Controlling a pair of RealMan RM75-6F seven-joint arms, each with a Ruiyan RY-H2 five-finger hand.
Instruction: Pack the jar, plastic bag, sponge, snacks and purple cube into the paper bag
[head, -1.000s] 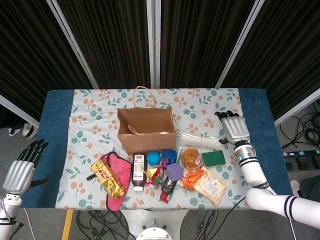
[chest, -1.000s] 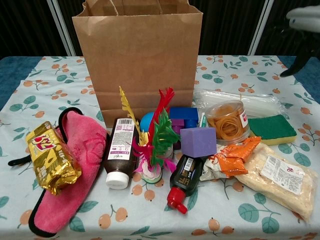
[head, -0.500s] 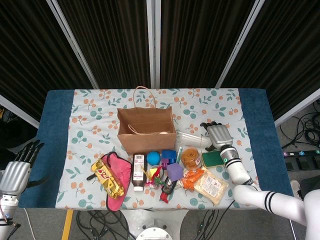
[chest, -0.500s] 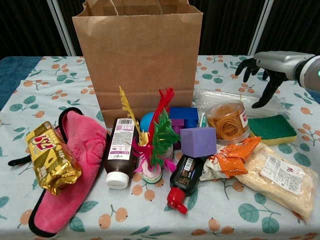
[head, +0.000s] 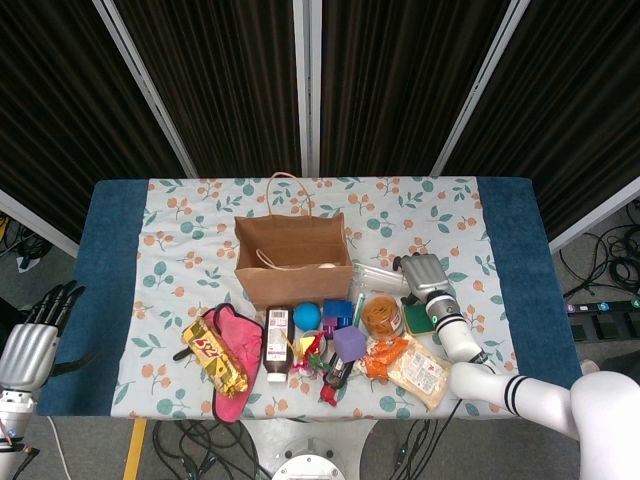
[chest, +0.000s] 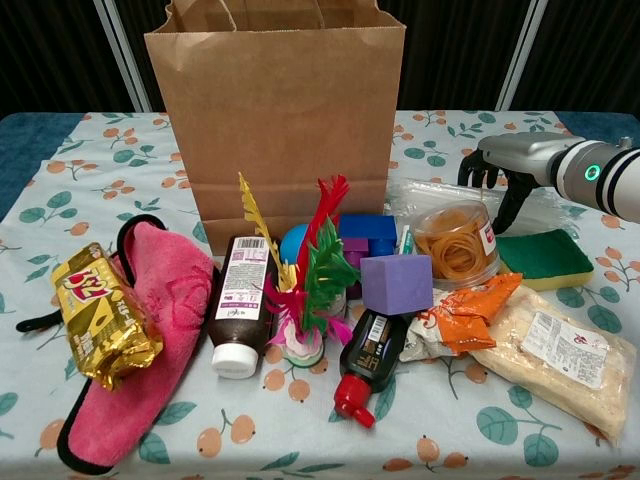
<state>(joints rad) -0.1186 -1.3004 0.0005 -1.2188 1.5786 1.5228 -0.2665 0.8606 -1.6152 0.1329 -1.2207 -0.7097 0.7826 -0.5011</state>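
The right hand (chest: 500, 170) is held just above the plastic bag (chest: 470, 200), fingers spread and curled downward, with nothing gripped yet; the clear bag lies rolled up to the right of the paper bag (chest: 275, 110), behind the jar (chest: 456, 243) and the sponge (chest: 545, 258). The left hand (head: 35, 335) is hung off the table's left edge, fingers apart and empty. The step in hand is judged to be a grasp of the plastic bag. It would be done well if the fingers were lowered onto the film's far part, away from the jar's lid, and closed firmly around the rolled-up bundle, since the plastic is likely to slip. The jar should not be knocked over. The cube (chest: 396, 284) and snacks (chest: 555, 365) lie nearer, untouched.
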